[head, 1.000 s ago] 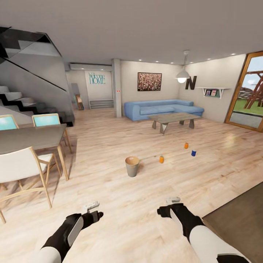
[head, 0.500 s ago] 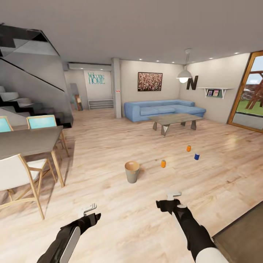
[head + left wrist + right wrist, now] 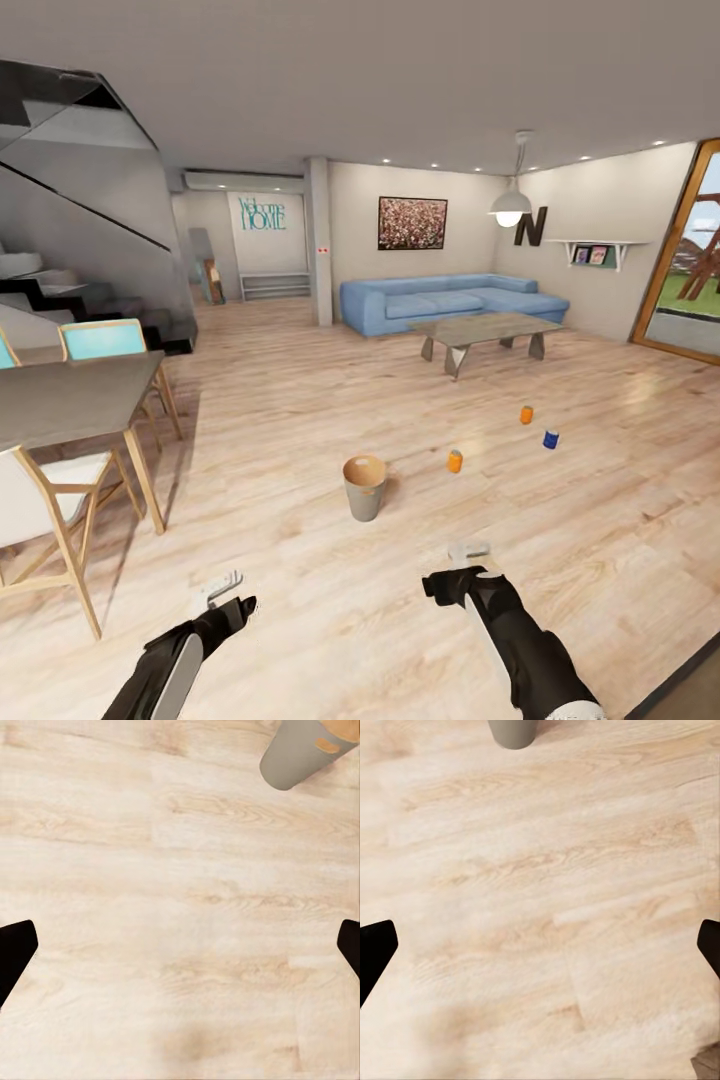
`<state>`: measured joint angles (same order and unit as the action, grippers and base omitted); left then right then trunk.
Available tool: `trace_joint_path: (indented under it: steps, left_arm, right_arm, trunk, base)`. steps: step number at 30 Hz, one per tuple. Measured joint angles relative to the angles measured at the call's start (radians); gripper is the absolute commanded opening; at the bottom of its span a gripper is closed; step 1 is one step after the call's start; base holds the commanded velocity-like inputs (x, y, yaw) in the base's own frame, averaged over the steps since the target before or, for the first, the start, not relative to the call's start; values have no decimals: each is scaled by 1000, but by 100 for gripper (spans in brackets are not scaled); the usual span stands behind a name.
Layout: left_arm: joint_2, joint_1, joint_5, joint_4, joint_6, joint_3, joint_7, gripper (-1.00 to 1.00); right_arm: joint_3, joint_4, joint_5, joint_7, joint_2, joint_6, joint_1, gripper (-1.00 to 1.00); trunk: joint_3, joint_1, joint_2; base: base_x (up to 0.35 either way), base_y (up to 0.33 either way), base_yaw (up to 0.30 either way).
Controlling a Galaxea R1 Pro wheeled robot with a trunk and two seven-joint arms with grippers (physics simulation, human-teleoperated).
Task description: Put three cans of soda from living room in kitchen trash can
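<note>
I look across the living room's wood floor (image 3: 330,400) toward the blue sofa (image 3: 450,300) and low grey table (image 3: 485,330). The tash can (image 3: 364,488) stands upright ahead of me, between my 2 arms. The 3 can of soda stand upright on the floor beyond it and to my right: the nearest orange can (image 3: 455,461), then the blue can (image 3: 550,439), then the far orange can (image 3: 526,415), all well apart from both grippers. My right gripper (image 3: 467,551) is on their side, so I judge it the arm to use. Both wrist views give what the head view does not: the left gripper (image 3: 221,588) and the right have fingers spread wide, nothing between them; each catches the bin's grey wall, no cans
</note>
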<state>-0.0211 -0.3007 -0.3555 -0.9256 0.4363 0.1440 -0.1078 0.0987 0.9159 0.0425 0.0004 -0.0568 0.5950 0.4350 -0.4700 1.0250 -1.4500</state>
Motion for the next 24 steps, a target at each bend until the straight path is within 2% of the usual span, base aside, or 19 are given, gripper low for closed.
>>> trace_joint_path:
  steps: [3, 12, 14, 17, 20, 21, 24]
  left_arm:
    - [0, 0, -1, 10, -2, 40, 3, 100]
    - [0, 0, -2, 40, -5, 52, 5, 100]
    - [0, -2, -2, 56, -6, 51, 5, 100]
    - [0, -2, -1, 64, -9, 50, 5, 100]
    - [-1, -3, -1, 67, -24, 46, 5, 100]
    - [-1, -3, -1, 67, -27, 45, 5, 100]
    - [-1, -3, 2, 67, -36, 40, 6, 100]
  right_arm:
    - [-3, -32, -6, -1, 0, 8, 20, 100]
    - [3, -44, -7, 5, 3, -4, 26, 100]
    - [5, -45, -2, 2, 1, -70, 27, 100]
    - [2, -49, -1, -1, 1, -127, 27, 100]
    - [1, -54, -1, -2, 0, -148, 27, 100]
    - [1, -54, -1, -2, 0, -148, 27, 100]
    - [-1, -72, -4, -2, -2, -72, 33, 100]
  trunk:
    - [0, 0, 0]
    - [0, 0, 0]
    - [0, 0, 0]
    - [0, 0, 0]
    - [0, 0, 0]
    - [0, 0, 0]
    - [0, 0, 0]
  base:
    - [320, 155, 0]
    - [313, 169, 0]
    - [312, 170, 0]
    - [313, 164, 0]
    - [321, 142, 0]
    - [333, 111, 0]
    - [337, 92, 0]
